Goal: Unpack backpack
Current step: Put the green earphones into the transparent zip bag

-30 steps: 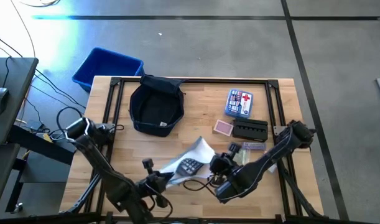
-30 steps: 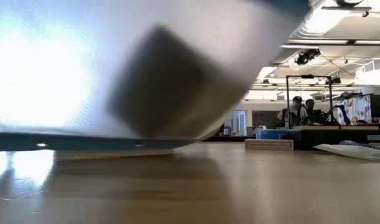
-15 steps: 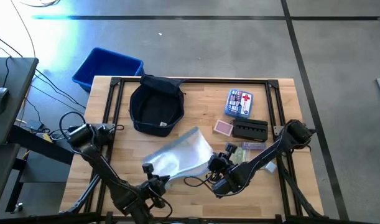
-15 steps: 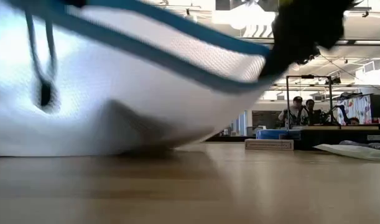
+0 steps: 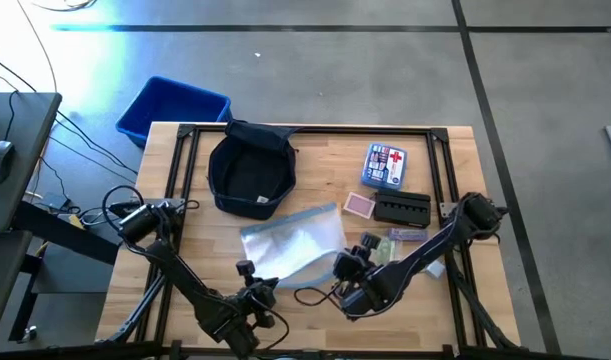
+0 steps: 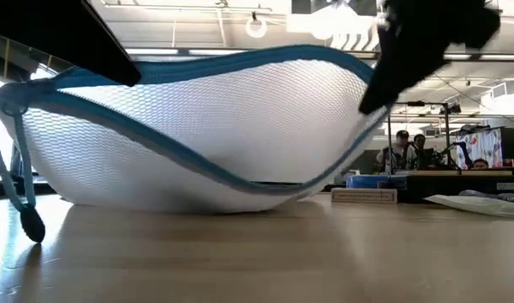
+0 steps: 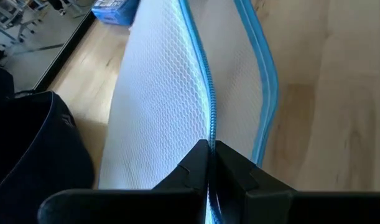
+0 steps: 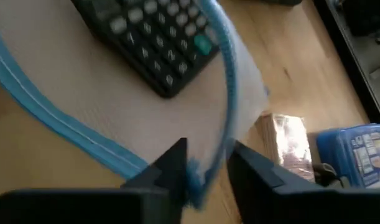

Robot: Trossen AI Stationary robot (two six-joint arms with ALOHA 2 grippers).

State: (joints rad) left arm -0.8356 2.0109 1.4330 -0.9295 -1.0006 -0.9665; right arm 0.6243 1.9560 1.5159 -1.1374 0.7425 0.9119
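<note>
High view: small dark navy soft fabric backpack (image 5: 251, 172) lying open on the wooden table (image 5: 315, 150), toward its far left part, mouth up, well apart from both arms. Flat white mesh zip pouch with blue trim (image 5: 293, 241) spread near the table's middle, just in front of the backpack. Left gripper (image 5: 257, 290) at the pouch's near left corner; right gripper (image 5: 345, 264) at its near right edge. Bright blue rigid plastic bin (image 5: 172, 106) on the floor beyond the far left corner. Blue first-aid box (image 5: 385, 164), small reddish card pack (image 5: 358, 206) and black rectangular case (image 5: 402, 208) lying right of the pouch.

Low view: pouch (image 6: 198, 135) filling most of the frame, sagging on the tabletop, blue zipper edge curving across it; dark gripper part (image 6: 416, 42) at its upper right.

Left wrist view: left gripper (image 7: 208, 163) pinched tight on the pouch's blue zipper line; dark backpack fabric (image 7: 28, 143) beside the pouch.

Right wrist view: right gripper (image 8: 205, 163) with fingers slightly apart, blue trim of the pouch running between them; black calculator (image 8: 155, 40) showing inside the open pouch.
</note>
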